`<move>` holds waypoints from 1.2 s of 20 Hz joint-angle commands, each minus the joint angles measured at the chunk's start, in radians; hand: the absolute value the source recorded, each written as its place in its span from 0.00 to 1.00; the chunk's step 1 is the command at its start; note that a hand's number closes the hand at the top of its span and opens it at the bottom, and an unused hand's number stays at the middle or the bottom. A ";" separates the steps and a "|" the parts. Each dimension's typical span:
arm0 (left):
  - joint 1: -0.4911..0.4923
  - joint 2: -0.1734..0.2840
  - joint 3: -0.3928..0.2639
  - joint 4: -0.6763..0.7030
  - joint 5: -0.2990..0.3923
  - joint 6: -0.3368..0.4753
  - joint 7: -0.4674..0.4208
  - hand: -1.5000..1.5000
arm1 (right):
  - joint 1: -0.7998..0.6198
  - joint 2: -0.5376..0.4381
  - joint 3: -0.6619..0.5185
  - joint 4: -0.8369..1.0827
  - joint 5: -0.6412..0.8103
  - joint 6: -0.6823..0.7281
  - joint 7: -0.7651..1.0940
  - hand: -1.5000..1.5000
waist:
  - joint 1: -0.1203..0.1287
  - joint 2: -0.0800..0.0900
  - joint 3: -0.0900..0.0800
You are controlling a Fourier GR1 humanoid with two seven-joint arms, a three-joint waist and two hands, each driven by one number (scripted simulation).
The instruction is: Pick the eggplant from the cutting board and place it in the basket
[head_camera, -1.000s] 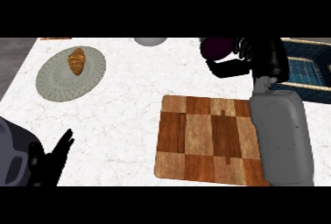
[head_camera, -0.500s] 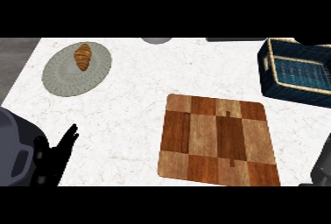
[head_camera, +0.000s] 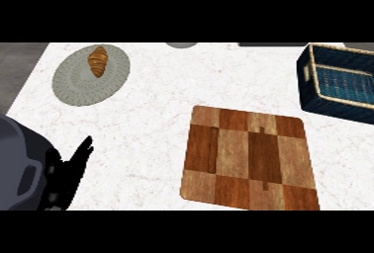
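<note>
Resting left hand (head_camera: 67, 170), one cutting board (head_camera: 251, 158), one basket (head_camera: 341, 84), one croissant (head_camera: 98, 61).

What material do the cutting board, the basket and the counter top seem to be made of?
Cutting board: looks like wood, with a visible grain in light and dark brown blocks and a smooth finish. Basket: seems woven, dark blue walls with a tan braided rim, perhaps wicker. Counter: white with faint reddish veins, probably marble or an imitation.

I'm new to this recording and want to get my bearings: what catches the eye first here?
The checkered wooden cutting board dominates the lower middle of the counter. At upper left a croissant lies on a grey plate, and a dark blue basket sits at the right edge. The left hand rests at lower left.
</note>
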 commanded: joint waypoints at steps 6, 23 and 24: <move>-0.029 -0.022 0.004 0.053 -0.011 -0.006 0.019 0.50 | 0.025 -0.134 -0.033 0.340 0.000 -0.130 -0.260 1.00 | 0.008 0.010 -0.007; -0.049 -0.022 0.034 0.079 -0.012 -0.048 0.011 0.50 | 0.014 -0.202 -0.184 0.800 -0.181 -0.330 -0.566 1.00 | 0.009 0.010 -0.007; 0.036 -0.067 -0.010 0.021 -0.048 -0.004 -0.016 0.50 | 0.083 -0.173 -0.196 0.782 -0.203 -0.336 -0.623 1.00 | 0.009 0.008 -0.006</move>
